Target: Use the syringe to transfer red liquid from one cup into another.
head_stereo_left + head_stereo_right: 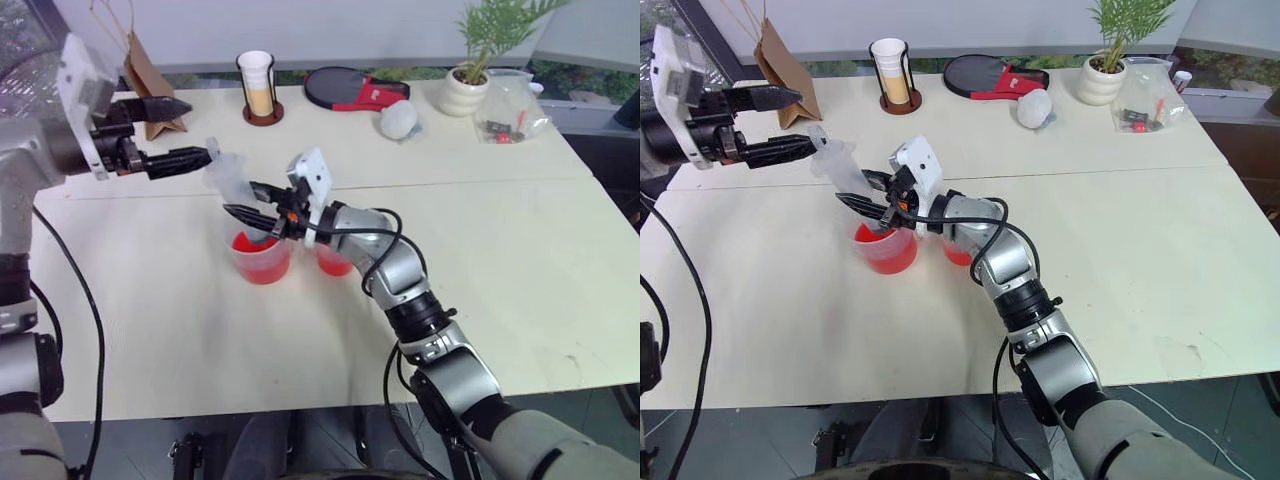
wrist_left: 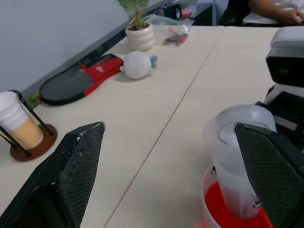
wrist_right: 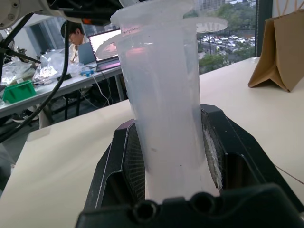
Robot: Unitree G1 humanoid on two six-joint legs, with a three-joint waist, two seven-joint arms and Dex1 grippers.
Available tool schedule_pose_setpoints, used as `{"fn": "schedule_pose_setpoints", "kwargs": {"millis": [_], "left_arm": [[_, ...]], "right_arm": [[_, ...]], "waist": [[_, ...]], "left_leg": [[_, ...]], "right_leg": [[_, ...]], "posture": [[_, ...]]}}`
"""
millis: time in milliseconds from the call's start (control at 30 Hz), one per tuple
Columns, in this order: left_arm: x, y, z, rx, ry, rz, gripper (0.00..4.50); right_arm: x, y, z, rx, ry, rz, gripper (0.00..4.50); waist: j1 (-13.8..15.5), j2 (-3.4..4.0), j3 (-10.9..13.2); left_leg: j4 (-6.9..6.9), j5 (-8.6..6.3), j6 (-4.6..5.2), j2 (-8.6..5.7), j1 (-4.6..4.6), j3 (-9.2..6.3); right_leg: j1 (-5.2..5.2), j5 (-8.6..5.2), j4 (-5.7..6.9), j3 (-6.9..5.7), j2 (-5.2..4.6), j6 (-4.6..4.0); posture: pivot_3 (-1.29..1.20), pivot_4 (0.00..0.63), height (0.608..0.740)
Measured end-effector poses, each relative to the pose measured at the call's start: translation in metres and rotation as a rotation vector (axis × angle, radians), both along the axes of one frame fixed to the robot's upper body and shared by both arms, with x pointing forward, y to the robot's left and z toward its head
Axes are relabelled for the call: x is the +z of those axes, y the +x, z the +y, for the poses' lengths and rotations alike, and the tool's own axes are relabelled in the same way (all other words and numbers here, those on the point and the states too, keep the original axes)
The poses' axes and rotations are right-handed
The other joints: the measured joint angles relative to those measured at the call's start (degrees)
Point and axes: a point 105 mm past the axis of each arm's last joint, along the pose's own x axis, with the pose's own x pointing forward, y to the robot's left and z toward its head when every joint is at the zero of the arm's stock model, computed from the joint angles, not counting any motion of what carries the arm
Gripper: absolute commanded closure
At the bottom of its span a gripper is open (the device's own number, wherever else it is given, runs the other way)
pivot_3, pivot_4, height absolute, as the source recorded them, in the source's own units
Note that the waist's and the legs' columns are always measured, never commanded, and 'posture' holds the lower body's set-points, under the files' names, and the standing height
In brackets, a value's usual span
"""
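Syringe [image 1: 232, 185] barrel stands tilted with its lower end down in the larger cup [image 1: 262, 258], clamped between the two black fingers of the right hand [image 1: 243, 199], which comes in from the right just above the cup's rim. Red liquid [image 1: 263, 268] fills the lower part of that cup, and the cup sits on the pale counter [image 1: 480, 260] toward the left of the middle. Just beside it on the right, partly behind the right forearm, is the smaller cup [image 1: 333, 262], also showing red inside. The syringe's flanged top leans up and to the left, where the left hand [image 1: 185, 132] hovers with its fingers spread wide apart; the lower fingertip is at the flange, though whether it touches cannot be told, and the upper finger is clear of it. Farther back on the counter stand a brown paper bag [image 1: 150, 82], a white cup in a dark wire holder [image 1: 259, 88], a black and red paddle case [image 1: 350, 88], a pale round lump [image 1: 398, 119], a potted plant [image 1: 468, 80] and a clear plastic bag [image 1: 508, 108] of small parts.
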Motion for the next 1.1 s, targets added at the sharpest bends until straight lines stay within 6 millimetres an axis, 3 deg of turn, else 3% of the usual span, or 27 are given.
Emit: {"fn": "schedule_pose_setpoints", "kwargs": {"millis": [67, 267, 333, 1067, 1100], "left_arm": [[0.000, 0.002, -0.004, -0.016, -0.022, -0.004, 0.81], [-0.010, 0.002, -0.021, -0.100, -0.036, 0.027, 3.81], [-0.011, 0.001, -0.024, -0.126, -0.041, 0.038, 4.43], [0.014, 0.008, -0.022, -0.172, -0.032, 0.043, 4.43], [0.014, 0.008, -0.021, -0.171, -0.030, 0.044, 4.17]], "right_arm": [[0.000, -0.001, 0.000, 0.002, -0.001, 0.002, 3.14], [-0.004, 0.002, -0.006, -0.031, 0.010, 0.031, 3.14], [-0.004, 0.003, -0.007, -0.040, 0.013, 0.034, 3.14], [-0.007, 0.001, -0.005, -0.054, 0.059, 0.046, 3.14], [-0.007, 0.001, -0.005, -0.054, 0.058, 0.048, 3.14]], "waist": [[0.1, 0.00, 0.0], [0.0, -0.01, 0.0], [-0.1, -0.01, 0.0], [-0.8, -0.01, 0.0], [-1.0, -0.01, 0.0]], "left_leg": [[0.04, 0.00, 0.00, -0.01, 0.00, -0.04], [0.04, 0.00, 0.00, -0.01, 0.00, -0.04], [0.04, 0.00, 0.00, -0.01, 0.00, -0.04], [0.05, 0.02, -0.02, -0.02, 0.00, -0.11], [0.05, 0.02, -0.02, -0.02, 0.00, -0.11]], "right_leg": [[0.03, 0.00, 0.00, -0.01, 0.00, 0.00], [0.02, 0.00, 0.12, -0.01, 0.00, 0.00], [0.01, 0.00, 0.12, -0.01, 0.00, 0.00], [-0.01, 0.00, 0.25, -0.01, 0.02, 0.00], [-0.01, 0.00, 0.25, -0.01, 0.02, 0.00]], "posture": [[0.00, 0.150, 0.739], [0.00, 0.150, 0.739], [0.00, 0.150, 0.739], [0.00, 0.150, 0.739], [0.00, 0.150, 0.739]]}}
